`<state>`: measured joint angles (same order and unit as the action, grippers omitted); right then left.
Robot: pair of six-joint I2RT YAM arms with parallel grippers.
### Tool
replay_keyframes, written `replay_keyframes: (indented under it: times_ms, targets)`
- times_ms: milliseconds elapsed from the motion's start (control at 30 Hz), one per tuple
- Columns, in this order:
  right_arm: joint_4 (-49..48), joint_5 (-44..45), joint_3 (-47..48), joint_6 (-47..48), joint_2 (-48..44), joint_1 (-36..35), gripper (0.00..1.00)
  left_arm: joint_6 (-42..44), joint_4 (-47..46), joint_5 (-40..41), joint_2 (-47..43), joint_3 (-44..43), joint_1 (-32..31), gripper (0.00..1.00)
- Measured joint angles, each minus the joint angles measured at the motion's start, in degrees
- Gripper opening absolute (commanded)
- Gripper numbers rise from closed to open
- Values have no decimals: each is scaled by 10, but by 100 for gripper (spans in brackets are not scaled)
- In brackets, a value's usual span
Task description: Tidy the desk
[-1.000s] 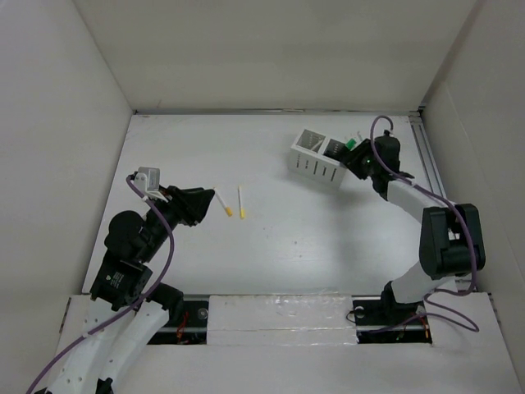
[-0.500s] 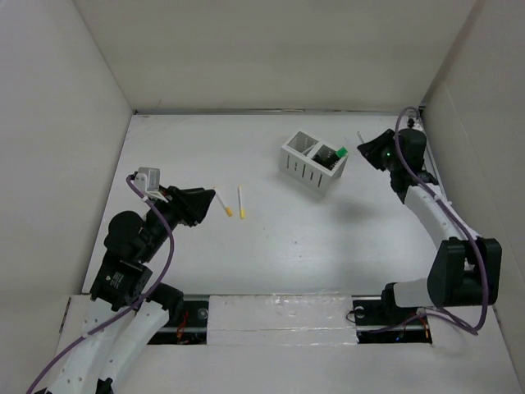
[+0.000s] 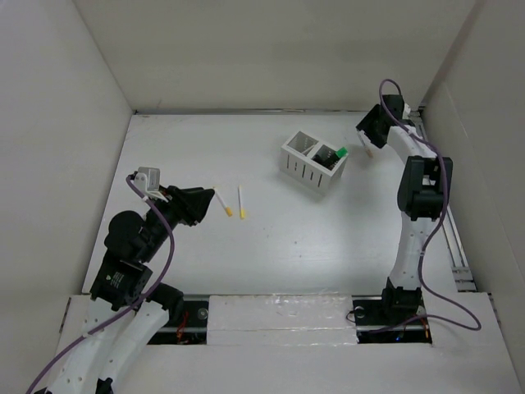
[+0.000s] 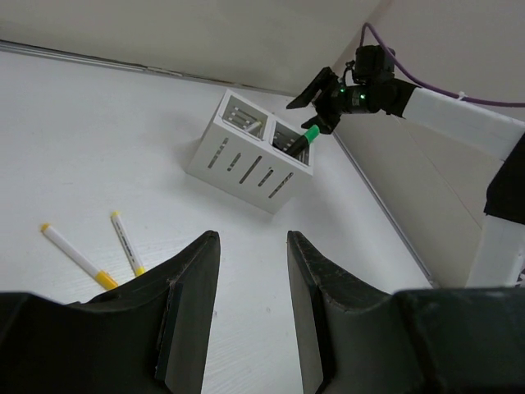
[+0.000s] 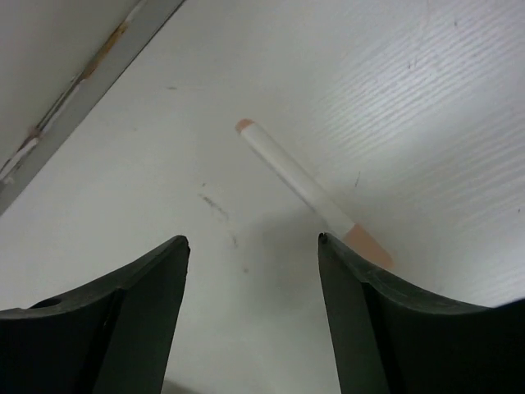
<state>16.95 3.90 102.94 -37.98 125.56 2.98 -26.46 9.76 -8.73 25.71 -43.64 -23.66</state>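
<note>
Desk: the desk [image 3: 287, 246] is a wide white tabletop that fills the floor of the white-walled enclosure, with both arm bases at its near edge. A metal rail [image 3: 455, 254] runs along its right side.
Box: a small white slotted box [image 3: 314, 162] with two compartments stands upright on the far right part of the desk, turned at an angle to the desk's edges.
Green pen: a green-capped pen [image 3: 339, 153] stands tilted in the box's right compartment, cap up and poking above the rim. The other compartment looks light grey inside; its contents cannot be told.
Yellow pens: two white pens with yellow tips, one [image 3: 224, 204] to the left and one [image 3: 241, 202] to the right, lie flat on the desk left of centre, near each other but not touching, well apart from the box.
Orange pen: a white pen with an orange cap [image 5: 299, 180] lies flat on the desk in the far right corner, near the rail.
Right claw: the right claw [image 5: 252, 240] hovers over the orange pen, spread wide and released, holding nothing. The pen lies on the desk below the gap.
Left claw: the left claw [image 4: 250, 304] hangs just left of the yellow pens, its two jaws parted and empty, pointing toward the box.
Cables: a purple cable [image 3: 168, 246] loops along each arm.
</note>
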Motion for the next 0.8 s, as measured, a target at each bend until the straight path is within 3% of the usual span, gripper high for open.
replay_keyframes:
  times_ms: [133, 300, 567, 733, 767, 800]
  targets:
    - [73, 31, 85, 28, 55, 0, 72, 1, 1, 4, 0, 0, -7, 35]
    - [117, 71, 117, 53, 65, -3, 75, 3, 5, 6, -12, 0, -15, 35]
    - [186, 118, 177, 74, 112, -12, 60, 3, 5, 6, -35, 0, -18, 35]
    - [207, 124, 176, 76, 134, -16, 59, 3, 7, 7, -38, 0, -22, 35]
    - [208, 125, 176, 78, 136, -16, 56, 3, 8, 7, -39, 0, -22, 35]
    - [208, 125, 176, 78, 136, -16, 47, 3, 8, 7, -41, 0, -22, 35]
